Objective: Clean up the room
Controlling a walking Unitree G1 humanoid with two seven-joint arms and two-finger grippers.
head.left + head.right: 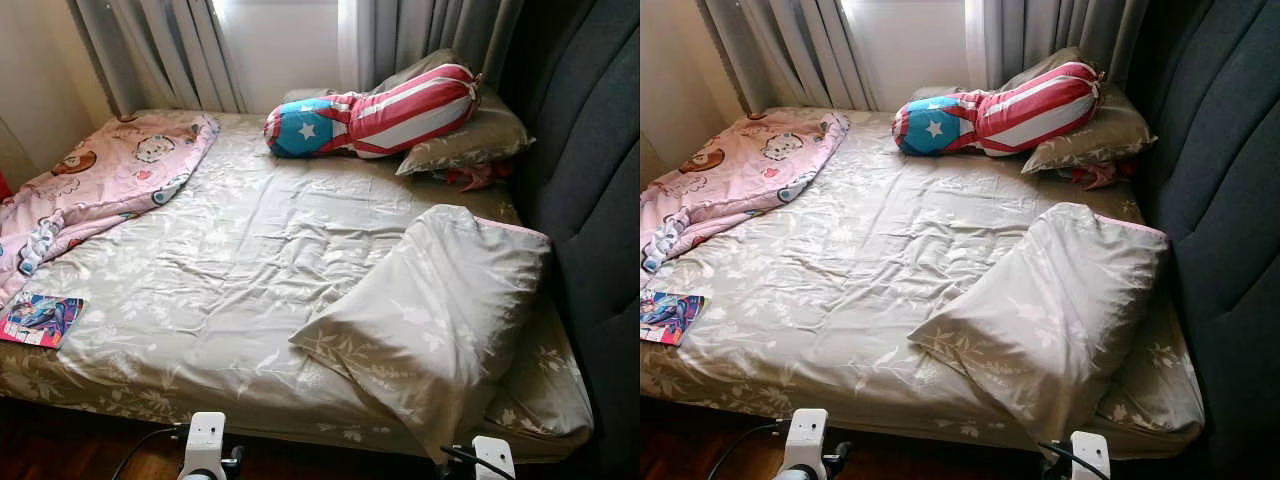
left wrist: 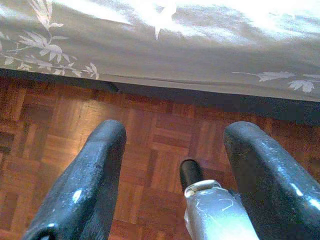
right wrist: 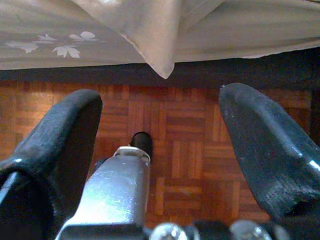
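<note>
Bed [image 1: 200,300], grey leaf-print sheet: grey pillow [image 1: 430,310] near right, striped star bolster [image 1: 370,120] far centre, pink blanket [image 1: 100,180] far left, magazine [image 1: 40,320] near left edge. Left tool [image 2: 170,165] and right tool [image 3: 155,150]: released, empty, over parquet floor [image 2: 60,125] beside the bed's near edge.

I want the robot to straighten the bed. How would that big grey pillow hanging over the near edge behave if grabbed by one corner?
The grey pillow looks soft and creased, so it would probably sag and fold, not lift flat. Its corner already droops past the mattress edge, so a push could slide it off.
</note>
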